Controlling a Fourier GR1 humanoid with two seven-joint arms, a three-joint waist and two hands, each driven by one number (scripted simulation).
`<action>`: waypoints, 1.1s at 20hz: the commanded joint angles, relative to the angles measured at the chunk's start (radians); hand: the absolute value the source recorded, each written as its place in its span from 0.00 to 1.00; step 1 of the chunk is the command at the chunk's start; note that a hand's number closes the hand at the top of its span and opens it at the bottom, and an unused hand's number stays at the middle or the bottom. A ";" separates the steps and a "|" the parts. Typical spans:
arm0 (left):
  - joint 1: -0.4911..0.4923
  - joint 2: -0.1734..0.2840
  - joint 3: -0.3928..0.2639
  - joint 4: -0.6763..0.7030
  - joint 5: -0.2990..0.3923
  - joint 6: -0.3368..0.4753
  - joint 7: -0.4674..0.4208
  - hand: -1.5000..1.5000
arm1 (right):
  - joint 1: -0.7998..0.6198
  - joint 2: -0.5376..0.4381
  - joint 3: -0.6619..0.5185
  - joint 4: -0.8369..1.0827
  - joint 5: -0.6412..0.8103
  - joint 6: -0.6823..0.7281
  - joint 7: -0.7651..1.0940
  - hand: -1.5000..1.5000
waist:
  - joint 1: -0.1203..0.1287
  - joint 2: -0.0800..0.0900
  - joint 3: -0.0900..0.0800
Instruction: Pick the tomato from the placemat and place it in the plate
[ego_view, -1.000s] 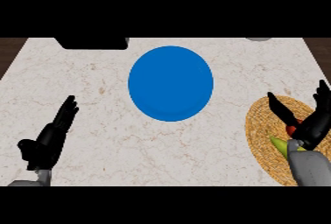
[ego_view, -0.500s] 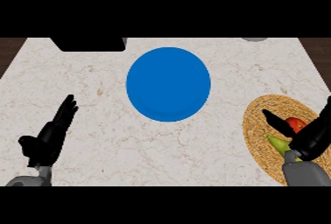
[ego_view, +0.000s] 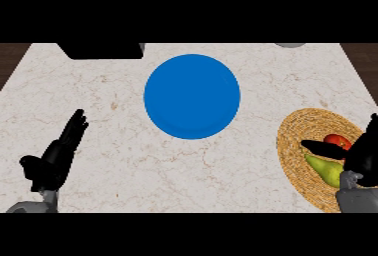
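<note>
A red tomato (ego_view: 338, 141) lies on a round woven placemat (ego_view: 304, 131) at the right edge of the counter, beside a green pear (ego_view: 326, 170). My right hand (ego_view: 362, 152) hovers over the mat's right side, fingers straight and open, its thumb stretched left just below the tomato and across the pear's top. It partly hides both fruits. The blue plate (ego_view: 193, 96) sits at the counter's middle, toward the back, with nothing on it. My left hand (ego_view: 55, 159) rests open at the lower left, fingers pointing up.
A black box-like object (ego_view: 101, 49) stands at the back left edge. A small grey object (ego_view: 291, 45) shows at the back right. The marble counter (ego_view: 111, 115) spreads between plate and mat.
My right hand has drawn down and right over the placemat, uncovering the tomato and the pear. The left hand has barely shifted.
</note>
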 joint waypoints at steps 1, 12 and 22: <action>-0.008 0.005 0.015 0.036 0.000 -0.025 -0.020 0.50 | 0.028 0.021 0.041 -0.166 0.047 0.175 0.241 0.00 | -0.001 0.002 0.002; -0.041 -0.020 0.031 0.081 -0.022 -0.042 -0.046 0.50 | 0.006 0.005 -0.033 -0.169 0.007 0.411 0.345 0.00 | 0.010 0.006 0.004; 0.023 -0.054 0.029 -0.029 -0.058 -0.038 -0.005 0.50 | -0.031 0.039 -0.133 0.040 -0.020 0.379 0.187 0.00 | 0.016 0.006 0.005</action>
